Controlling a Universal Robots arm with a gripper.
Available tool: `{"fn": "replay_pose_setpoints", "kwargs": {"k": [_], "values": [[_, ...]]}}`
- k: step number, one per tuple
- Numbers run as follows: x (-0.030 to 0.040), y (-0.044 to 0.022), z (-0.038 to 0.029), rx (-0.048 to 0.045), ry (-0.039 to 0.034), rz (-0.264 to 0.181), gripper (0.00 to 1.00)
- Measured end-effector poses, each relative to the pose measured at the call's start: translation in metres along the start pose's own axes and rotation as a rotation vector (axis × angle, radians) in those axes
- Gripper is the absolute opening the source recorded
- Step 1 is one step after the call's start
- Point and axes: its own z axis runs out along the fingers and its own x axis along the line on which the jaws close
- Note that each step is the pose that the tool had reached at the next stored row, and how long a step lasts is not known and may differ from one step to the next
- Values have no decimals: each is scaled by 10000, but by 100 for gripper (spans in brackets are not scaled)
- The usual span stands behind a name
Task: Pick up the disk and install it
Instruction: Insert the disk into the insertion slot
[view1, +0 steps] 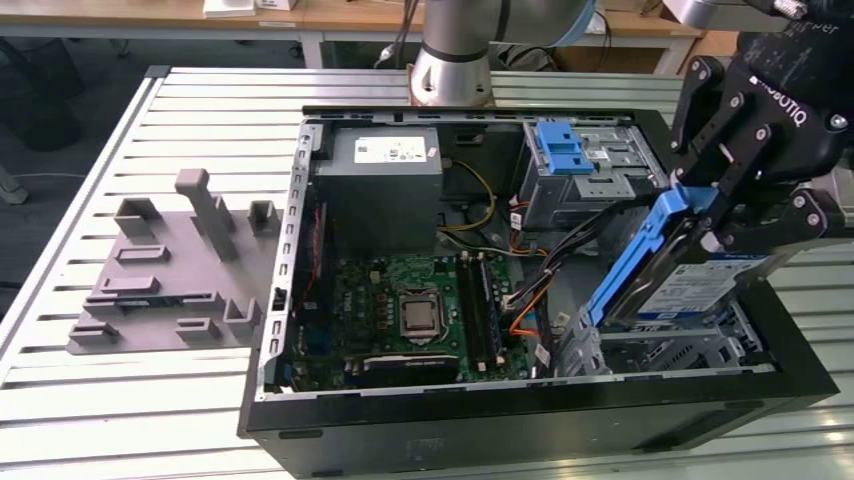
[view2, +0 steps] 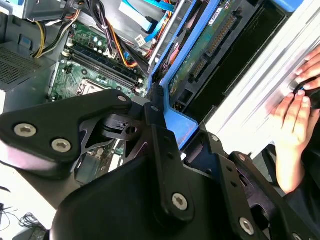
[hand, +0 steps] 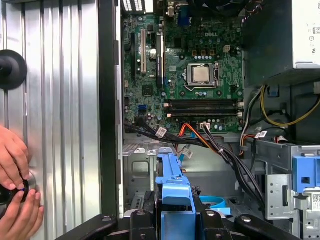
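Above the case's corner bay: a black multi-link gripper carries a flat, silver-grey rectangular disk with a white-and-blue label and a blue plastic carrier frame.
Tool state: clenched on the disk; the fingers press the blue frame at the disk's upper end from opposite faces.
Disk position: off the table, within the outline of the black, open-sided computer case, toward the exterior view's right.
Disk attitude: on edge and tilted; its long axis slopes from the gripper down toward the bay.
Deciding relation: the bare-metal drive cage lies beneath the disk's lower end, so gripper, disk and cage fall roughly along one slanted line. Whether the lower end touches the cage cannot be told.
Stage (judgement): pick-up appears complete; seating is not yet done, since most of the disk stands above the cage.
Close neighbours: a black cable bundle runs just beside the disk; the green motherboard lies further in.
Bystanding parts: a blue plastic latch piece sits on a second cage; a grey moulded holder block with upright posts stands well apart on the ribbed metal table.
Person: two hands rest on the table outside the case wall.
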Motion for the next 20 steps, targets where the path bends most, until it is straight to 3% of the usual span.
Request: {"fn": "replay_pose_setpoints", "kwargs": {"k": [20], "values": [[3, -2, 151, 0, 1, 0, 36]]}}
